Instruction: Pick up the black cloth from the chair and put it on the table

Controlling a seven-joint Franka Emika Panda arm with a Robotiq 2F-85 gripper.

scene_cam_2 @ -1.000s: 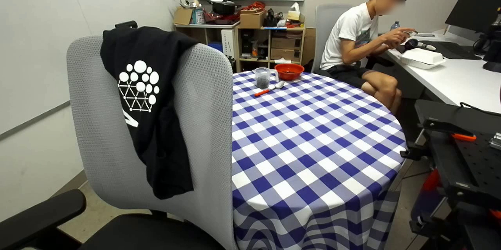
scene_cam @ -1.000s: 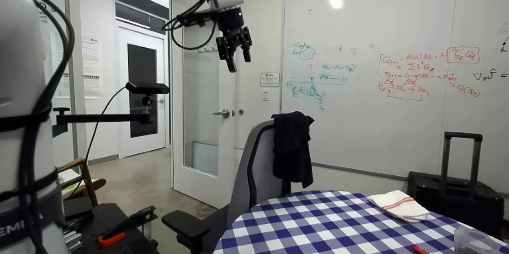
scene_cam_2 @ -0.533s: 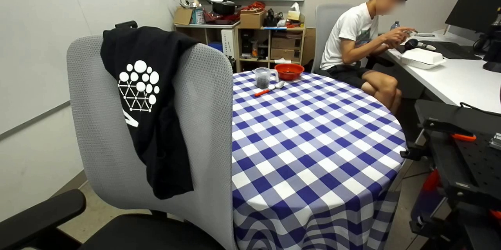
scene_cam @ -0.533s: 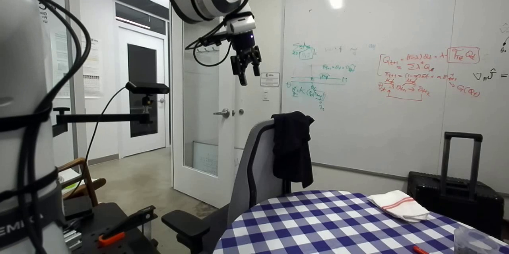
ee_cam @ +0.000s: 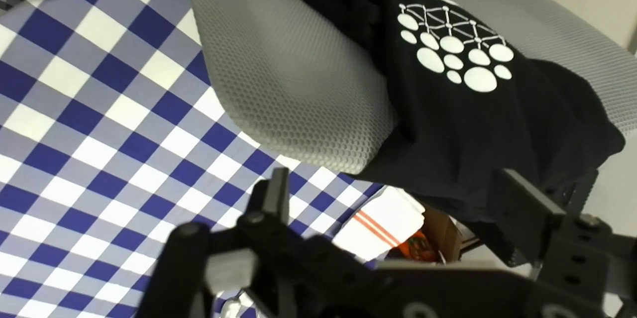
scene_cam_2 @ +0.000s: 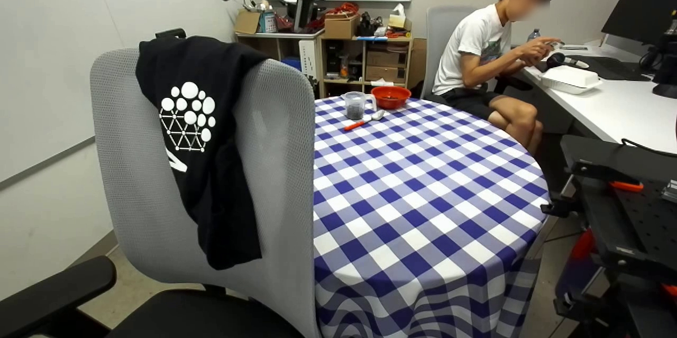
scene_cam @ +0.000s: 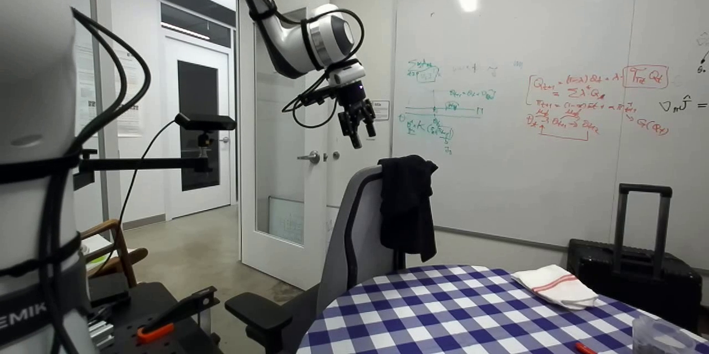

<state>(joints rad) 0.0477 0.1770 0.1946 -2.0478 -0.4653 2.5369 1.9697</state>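
Black cloth point(scene_cam_2: 219, 169) hung draped over the top of the chair point(scene_cam_2: 277, 184) backrest, left of centre in an exterior view, printed fall on the seat side; rear fall point(scene_cam: 408, 215) also visible, so weight on both faces was probably what kept it there. Gripper point(scene_cam: 363, 140) was above and left of the cloth's top in an exterior view, apart from it, tips angled down toward the backrest rim. Fingers point(ee_cam: 276, 198) released, spread wide, gripping nothing; spacing presumably meant to straddle the fold, where a single pinch would take both layers. Wrist view: fold lay right of centre, dark finger over dark fabric at lower right, so depth there was hard to read. Step judged as approach, grasp not yet made, task early. Next move likely called for lowering and shifting toward the fold before closing; risk was snagging mesh along with fabric. Table point(scene_cam_2: 423, 190) stood just beyond the backrest, so the carry looked short. Measuring cup point(scene_cam_2: 354, 106), spoon point(scene_cam_2: 357, 125) and red bowl point(scene_cam_2: 390, 97) sat near each other toward its far edge, upper middle of the frame, folded white towel point(scene_cam: 554, 287) at lower right in the other exterior view; loose falls might drag over them if set down there.
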